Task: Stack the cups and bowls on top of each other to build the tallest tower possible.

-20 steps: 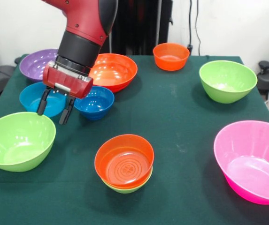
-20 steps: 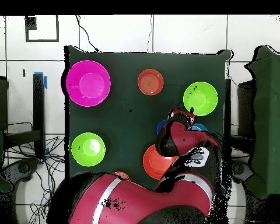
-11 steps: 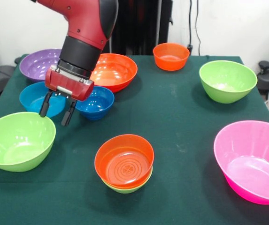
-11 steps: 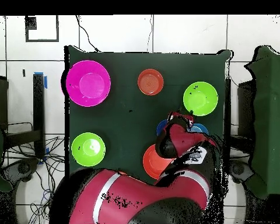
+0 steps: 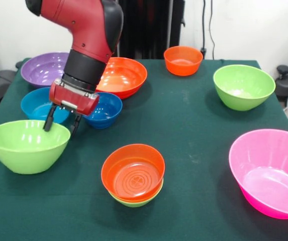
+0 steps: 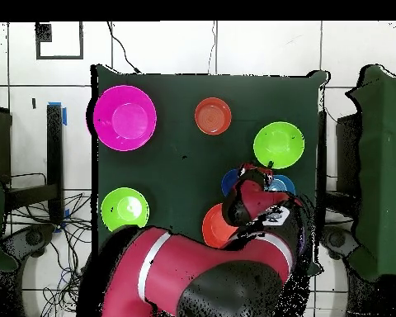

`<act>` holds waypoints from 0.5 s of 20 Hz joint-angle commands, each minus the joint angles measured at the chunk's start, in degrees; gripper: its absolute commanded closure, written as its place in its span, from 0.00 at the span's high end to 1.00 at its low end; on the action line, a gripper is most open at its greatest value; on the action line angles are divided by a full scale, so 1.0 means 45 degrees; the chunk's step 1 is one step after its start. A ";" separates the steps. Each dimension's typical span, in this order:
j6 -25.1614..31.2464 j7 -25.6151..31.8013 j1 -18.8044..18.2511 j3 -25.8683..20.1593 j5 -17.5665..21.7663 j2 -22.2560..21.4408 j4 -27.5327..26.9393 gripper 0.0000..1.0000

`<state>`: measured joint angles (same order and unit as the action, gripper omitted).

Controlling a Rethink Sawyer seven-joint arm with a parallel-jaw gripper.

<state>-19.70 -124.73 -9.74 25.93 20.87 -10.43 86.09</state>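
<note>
Item: gripper [image 5: 62,123], fingers straddling and apparently pinching the far rim of the large lime green bowl [image 5: 27,146], which sits tilted and looks part-raised off the green table [image 5: 194,125], probably gripped by its rim for carrying.

Item: tower [image 5: 133,174], front centre; orange bowl nested in a lime one, well apart from the gripper.

Item: loose stock. Two blue bowls [image 5: 102,109], purple bowl [image 5: 44,68], large orange bowl [image 5: 122,75], small orange bowl [image 5: 183,59], second lime bowl [image 5: 243,86], pink bowl [image 5: 269,170].

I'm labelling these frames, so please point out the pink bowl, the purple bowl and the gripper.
pink bowl [image 5: 269,173]: front view, inner wall.
purple bowl [image 5: 43,68]: front view, inside surface.
gripper [image 5: 61,122]: front view, midway between its fingertips, at the lime bowl's rim.
</note>
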 commanded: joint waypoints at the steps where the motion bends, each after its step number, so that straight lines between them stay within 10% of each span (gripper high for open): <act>1: -0.0460 -0.0700 -0.0217 -0.0892 -0.0167 0.0955 -0.1060 1.00; 6: -0.0926 -0.0684 -0.0448 -0.0851 -0.0076 0.1117 -0.1160 1.00; 7: -0.1047 -0.0662 -0.0345 -0.0668 -0.0262 0.1194 -0.1164 0.00; 10: -0.0870 -0.0841 -0.0471 -0.0849 -0.0212 0.1001 -0.1041 0.00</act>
<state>-23.31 -124.73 -10.89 27.00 20.86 -7.73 85.49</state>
